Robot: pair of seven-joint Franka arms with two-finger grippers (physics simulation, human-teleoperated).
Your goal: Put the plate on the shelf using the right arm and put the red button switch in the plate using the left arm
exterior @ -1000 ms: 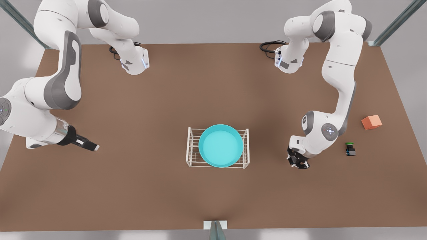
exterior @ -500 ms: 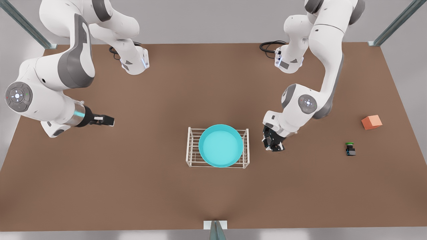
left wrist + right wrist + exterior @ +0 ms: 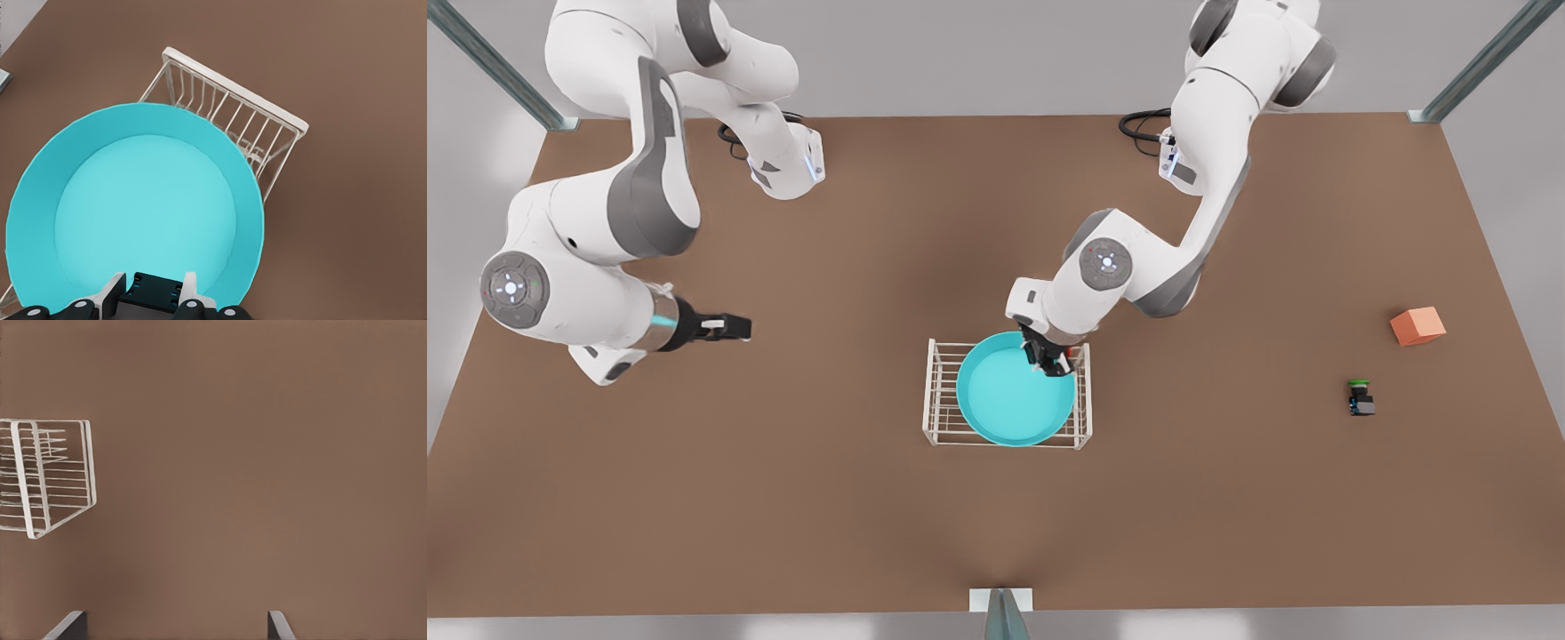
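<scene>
Left pincer [image 3: 1052, 363] pinching the switch [image 3: 156, 291] over the plate's [image 3: 1005, 396] rim.
Plate sits on the shelf [image 3: 940, 391], roughly centered; right pincer [image 3: 734, 327], spread, waits well apart.

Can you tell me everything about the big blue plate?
The plate is round, plain turquoise and shallow, with a raised rim and a smooth, paler floor. It sits flat on the white wire shelf, covering most of it. Nothing lies in it. The left tool hangs above its rim on the front view's right.
</scene>
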